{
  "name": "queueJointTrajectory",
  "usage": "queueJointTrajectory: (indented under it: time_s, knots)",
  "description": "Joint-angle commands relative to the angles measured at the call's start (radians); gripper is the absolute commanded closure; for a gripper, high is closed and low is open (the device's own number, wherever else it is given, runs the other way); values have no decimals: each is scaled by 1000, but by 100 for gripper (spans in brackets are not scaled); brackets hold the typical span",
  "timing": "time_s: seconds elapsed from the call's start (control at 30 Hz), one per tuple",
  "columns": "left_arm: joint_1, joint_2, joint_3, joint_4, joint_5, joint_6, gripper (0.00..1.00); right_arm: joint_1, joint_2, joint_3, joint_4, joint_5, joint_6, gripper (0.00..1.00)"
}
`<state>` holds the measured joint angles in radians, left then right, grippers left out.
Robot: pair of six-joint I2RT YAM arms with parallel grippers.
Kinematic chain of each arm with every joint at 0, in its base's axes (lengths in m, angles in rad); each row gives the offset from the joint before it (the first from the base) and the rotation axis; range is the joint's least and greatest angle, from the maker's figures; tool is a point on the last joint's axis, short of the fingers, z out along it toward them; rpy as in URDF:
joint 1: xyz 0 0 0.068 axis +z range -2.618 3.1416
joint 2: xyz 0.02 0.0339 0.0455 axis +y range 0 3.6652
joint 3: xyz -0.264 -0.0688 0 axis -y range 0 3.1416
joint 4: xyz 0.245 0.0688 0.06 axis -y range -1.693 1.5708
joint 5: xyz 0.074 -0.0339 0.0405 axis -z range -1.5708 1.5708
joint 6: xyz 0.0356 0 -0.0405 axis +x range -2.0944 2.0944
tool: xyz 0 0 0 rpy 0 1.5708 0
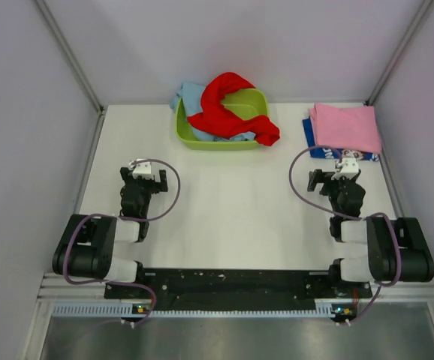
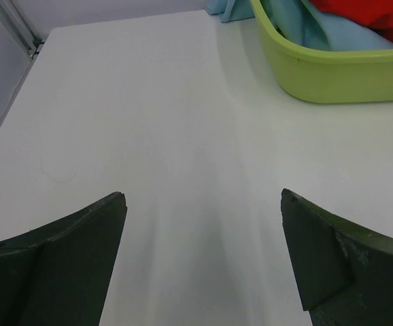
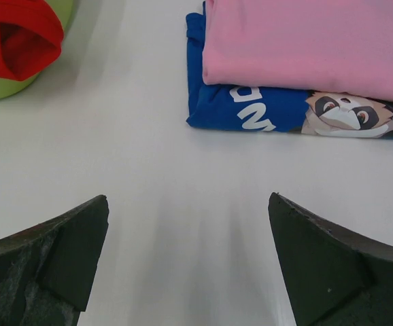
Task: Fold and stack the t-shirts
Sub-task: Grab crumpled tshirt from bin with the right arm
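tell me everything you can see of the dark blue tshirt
The dark blue t-shirt is soft cloth, folded flat into a neat rectangle and lying on the white table, toward its far right. White lettering and a cartoon raccoon-like face show along its near edge. The folded pink t-shirt lies on top, covering most of it.

A lime green plastic basin sat at the upper centre of the overhead frame, toward the far edge of the white desk. Pale grey wall panels closed in the desk on three sides, with slanted aluminium struts at the two back corners. The basin filled the upper right of the left wrist view, and only its edge showed at the upper left of the right wrist view.
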<state>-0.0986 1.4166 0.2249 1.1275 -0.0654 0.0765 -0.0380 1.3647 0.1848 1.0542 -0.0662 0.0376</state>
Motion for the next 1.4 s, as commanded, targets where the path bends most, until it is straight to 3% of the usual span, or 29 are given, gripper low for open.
queueJointTrajectory:
  time_s: [0.0, 0.13, 0.2, 0.27, 0.43, 0.7, 0.77, 0.93, 1.2, 1.27, 1.37]
  knots:
    - [4, 7, 30, 17, -5, -14, 1, -7, -54, 57, -56, 0, 18, 1]
    - [8, 7, 39, 2, -10, -21, 1, -7, -180, 194, -385, 17, 42, 1]
    - [13, 5, 47, 0, -2, -23, 1, -20, -210, 258, -424, -120, 125, 1]
    - [14, -22, 94, -104, 24, -15, 1, -17, -198, 371, -474, -303, 197, 2]
    - [14, -47, 445, -752, 93, 45, 2, 122, 44, 874, -741, -475, 288, 18]
    - [17, -45, 683, -1122, 163, 195, 3, 309, 463, 1436, -942, -347, 332, 19]
    - [17, -33, 740, -1239, 167, 189, 3, 352, 572, 1575, -1003, -333, 312, 13]
    - [17, -41, 758, -1287, 173, 201, 3, 457, 832, 1890, -1215, -232, 167, 12]
    - [17, -42, 731, -1295, 174, 224, 4, 582, 944, 1875, -1289, 18, -250, 8]
    - [17, -35, 725, -1285, 173, 221, 4, 602, 961, 1889, -1313, 61, -294, 16]
    - [17, -22, 722, -1281, 179, 213, 4, 609, 961, 1892, -1313, 129, -297, 44]
